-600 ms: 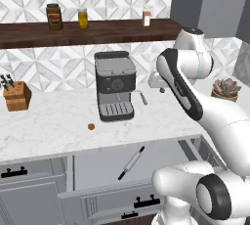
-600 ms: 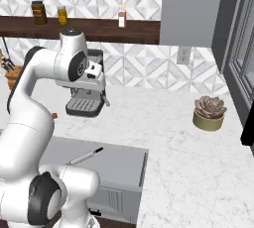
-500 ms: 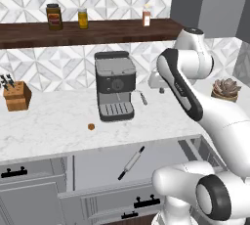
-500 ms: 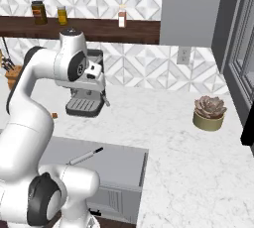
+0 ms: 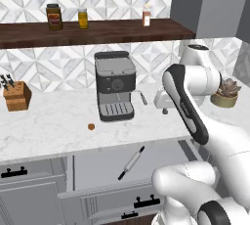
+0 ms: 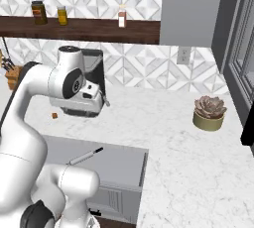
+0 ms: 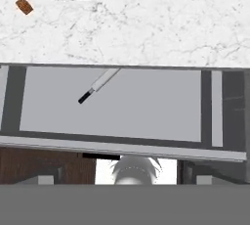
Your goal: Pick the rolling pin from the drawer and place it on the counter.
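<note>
Claw: the gripper [image 5: 165, 106] is hanging high over the drawer, in front of the coffee machine [image 5: 114, 92]; its jaws are standing wide apart and are carrying nothing.
Aim: the hand camera is looking straight down on the open drawer [image 7: 146, 106], with the counter's edge crossing above it.
Rolling pin: the rolling pin [image 5: 131, 163] is lying slantwise on the drawer's flat grey floor, near its middle, with one dark handle pointing toward the drawer front and the other toward the counter. In the hand view its far end is tucking under the counter's edge [image 7: 100, 86].
Stage: the reach down is probably only beginning; the pin is sitting untouched.
Risk, descent: the hand is likely risking a knock on the counter's edge, since the pin is lying close beneath it.
Risk, grasp: fingers closing along the slanted pin rather than across it could be sending it rolling away.
Nearby: a small brown crumb [image 5: 91, 126] is lying on the counter.
</note>
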